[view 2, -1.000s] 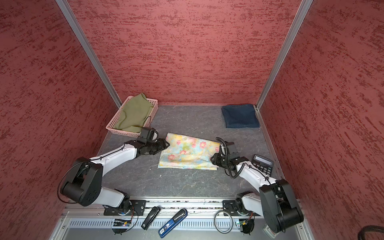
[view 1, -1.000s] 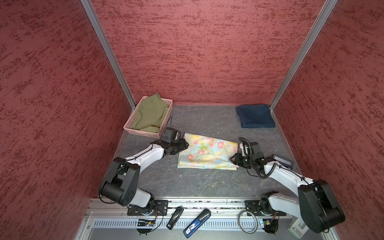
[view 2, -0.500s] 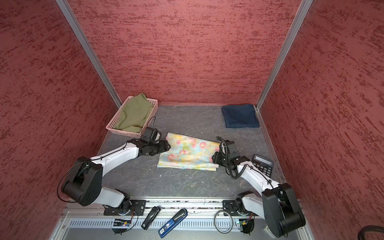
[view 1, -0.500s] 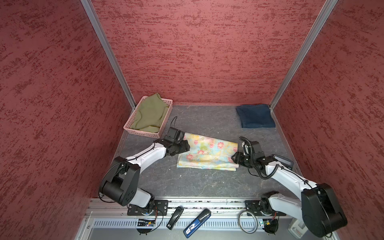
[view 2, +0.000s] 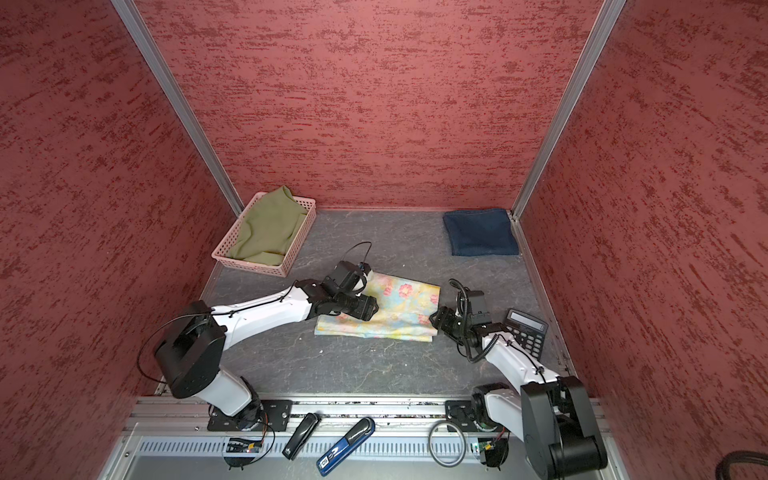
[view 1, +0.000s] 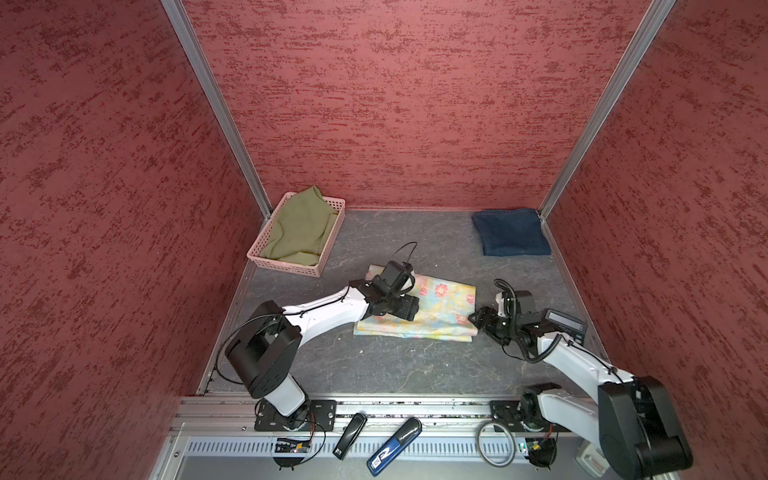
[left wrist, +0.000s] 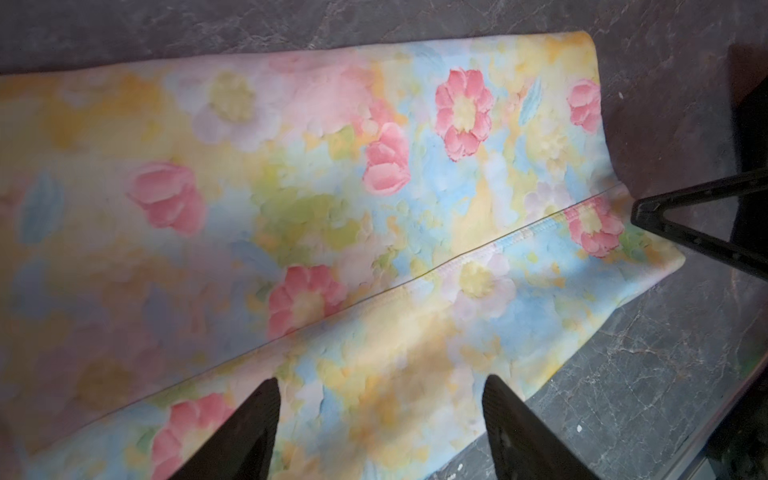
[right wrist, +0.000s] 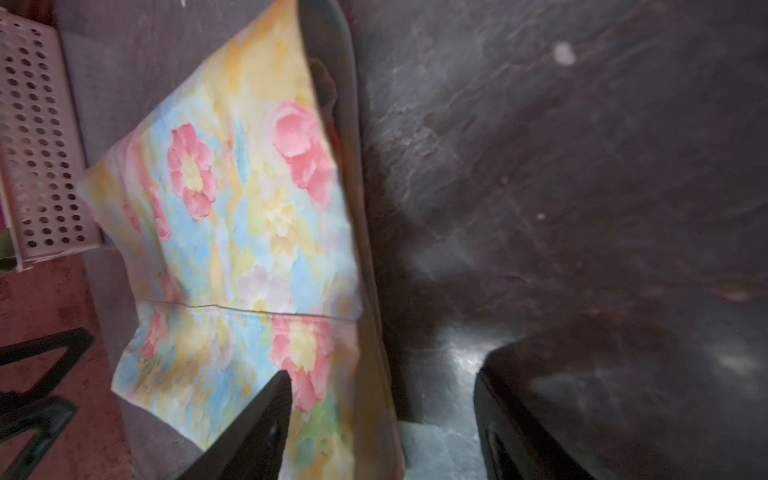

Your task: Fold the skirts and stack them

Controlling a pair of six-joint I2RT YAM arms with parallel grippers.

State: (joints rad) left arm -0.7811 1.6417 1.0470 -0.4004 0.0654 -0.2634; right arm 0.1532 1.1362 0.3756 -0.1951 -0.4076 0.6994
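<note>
The pastel skirt with pink flowers [view 1: 440,305] [view 2: 401,305] lies folded flat in the middle of the grey floor. My left gripper [view 1: 409,309] [left wrist: 380,386] hovers over its left part, open, with only cloth beneath it. At the skirt's right edge my right gripper [view 1: 476,320] [right wrist: 382,374] is open, and the cloth's edge [right wrist: 332,415] lies between its fingers, ungripped. A hemmed layer crosses the floral skirt [left wrist: 374,232] in the left wrist view. The olive green skirt [view 1: 299,226] [view 2: 266,228] fills the basket. The dark blue denim skirt [view 1: 513,232] [view 2: 480,232] lies folded at the back right.
The pink perforated basket [view 1: 322,266] [right wrist: 41,145] stands at the back left corner. A black calculator [view 1: 567,326] [view 2: 525,332] lies right of my right arm. A stapler [view 1: 351,430], a blue device [view 1: 395,446] and a cable ring [view 1: 494,442] rest on the front rail. Red walls enclose three sides.
Both grippers have opened wider. My left gripper has moved from the floral skirt's far left corner rightward over the cloth. My right gripper has drawn back slightly at the right edge.
</note>
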